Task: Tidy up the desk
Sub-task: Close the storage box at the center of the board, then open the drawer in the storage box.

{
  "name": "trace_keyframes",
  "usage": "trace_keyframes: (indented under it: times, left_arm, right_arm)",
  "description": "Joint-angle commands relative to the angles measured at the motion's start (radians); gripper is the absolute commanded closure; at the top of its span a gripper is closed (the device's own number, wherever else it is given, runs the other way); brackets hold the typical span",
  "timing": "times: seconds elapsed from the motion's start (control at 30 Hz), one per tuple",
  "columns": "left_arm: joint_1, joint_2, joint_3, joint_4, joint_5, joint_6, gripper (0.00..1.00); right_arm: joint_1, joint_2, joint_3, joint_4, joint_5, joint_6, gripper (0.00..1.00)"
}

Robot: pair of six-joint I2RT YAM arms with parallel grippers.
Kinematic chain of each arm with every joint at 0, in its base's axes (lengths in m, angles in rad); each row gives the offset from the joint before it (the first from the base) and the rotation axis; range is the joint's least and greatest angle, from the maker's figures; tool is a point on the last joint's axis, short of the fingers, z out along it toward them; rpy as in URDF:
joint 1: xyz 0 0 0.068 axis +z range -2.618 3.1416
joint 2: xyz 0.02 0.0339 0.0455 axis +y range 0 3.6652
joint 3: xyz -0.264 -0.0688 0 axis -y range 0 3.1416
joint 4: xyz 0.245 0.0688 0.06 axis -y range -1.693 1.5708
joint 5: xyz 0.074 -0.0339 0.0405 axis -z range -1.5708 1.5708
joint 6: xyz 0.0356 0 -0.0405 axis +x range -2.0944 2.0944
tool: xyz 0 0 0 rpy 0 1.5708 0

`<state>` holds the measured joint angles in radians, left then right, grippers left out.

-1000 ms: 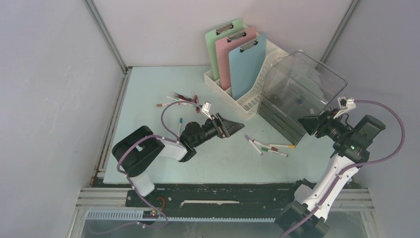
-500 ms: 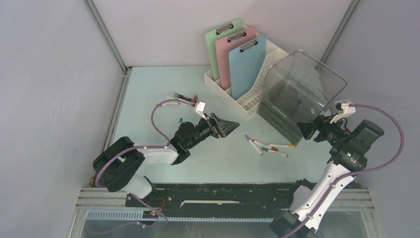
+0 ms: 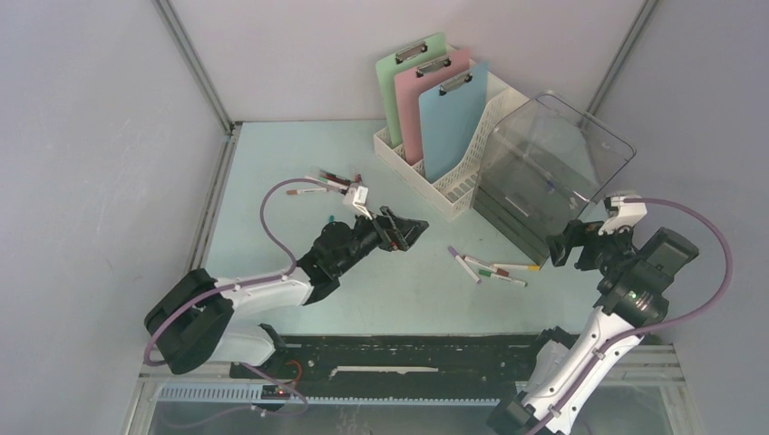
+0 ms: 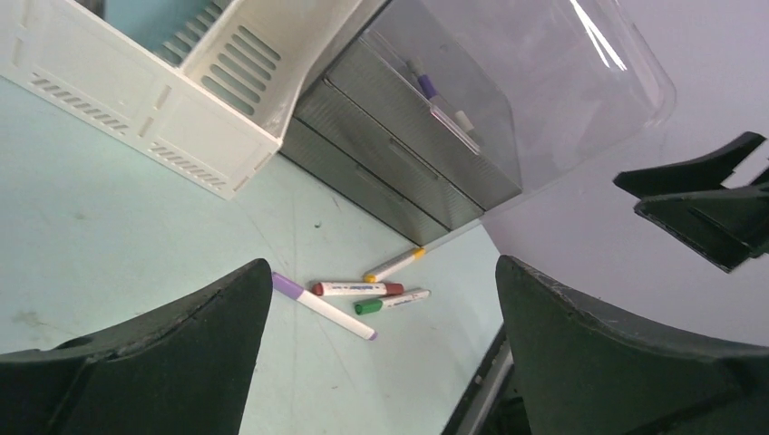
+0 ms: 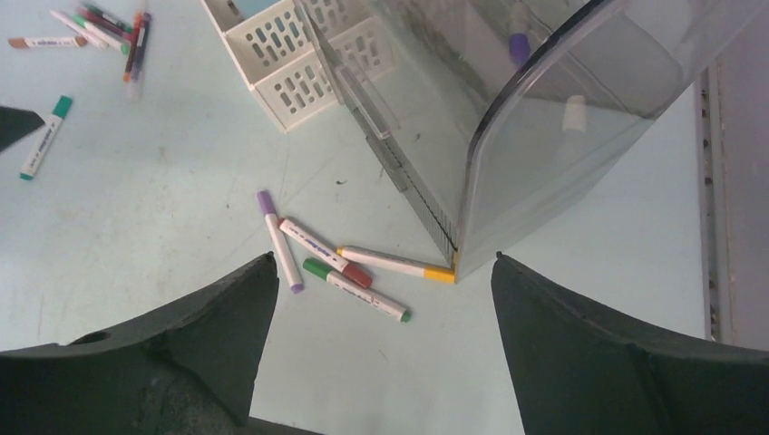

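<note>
Bright, even, diffuse lighting across all three views.
Shadows on the desk point(image 5: 181, 208) are faint; white glare streaks the clear box point(image 4: 594, 36); nearby foreground edges look soft.

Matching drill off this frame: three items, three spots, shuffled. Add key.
Items
1. pale green clipboard
2. yellow-capped marker
3. teal-capped marker

Spots
A. lying by itself on the desk
B. upright in the white rack, rearmost
C. capped end at the clear bin's bottom corner

Pairs: 1-B, 2-C, 3-A
</note>
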<state>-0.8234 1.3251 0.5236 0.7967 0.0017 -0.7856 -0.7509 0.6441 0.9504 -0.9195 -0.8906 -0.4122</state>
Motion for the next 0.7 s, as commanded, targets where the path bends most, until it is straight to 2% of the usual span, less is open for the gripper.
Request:
trace_keyframes:
  times: [0.0,0.1,0.27,0.43,0.6,0.67]
  left_arm:
    - [-0.019,-0.047,0.037,-0.054,-0.088,0.108,0.0]
    - [-0.02,-0.011,0.064,-0.039,-0.064,0.109,0.0]
    - [-0.023,0.098,0.131,0.025,0.058,0.041,0.0]
    - [-0.053,0.212,0.2,0.111,0.087,-0.05,0.02]
    - [-0.082,0.37,0.282,0.225,0.084,-0.184,0.1]
    - [-0.091,0.431,0.319,0.26,0.07,-0.241,0.16]
  right_arm:
    - [0.004,-0.017,0.039,-0.094,-0.005,-0.101,0.04]
    - [0.018,0.002,0.04,-0.172,-0.072,-0.179,0.0]
    - [0.067,0.06,0.039,-0.27,-0.154,-0.271,0.0]
    - [0.109,0.088,0.021,-0.242,-0.208,-0.26,0.0]
    - [0.133,0.105,-0.002,-0.215,-0.228,-0.27,0.0]
    - [0.138,0.11,-0.003,-0.213,-0.222,-0.268,0.0]
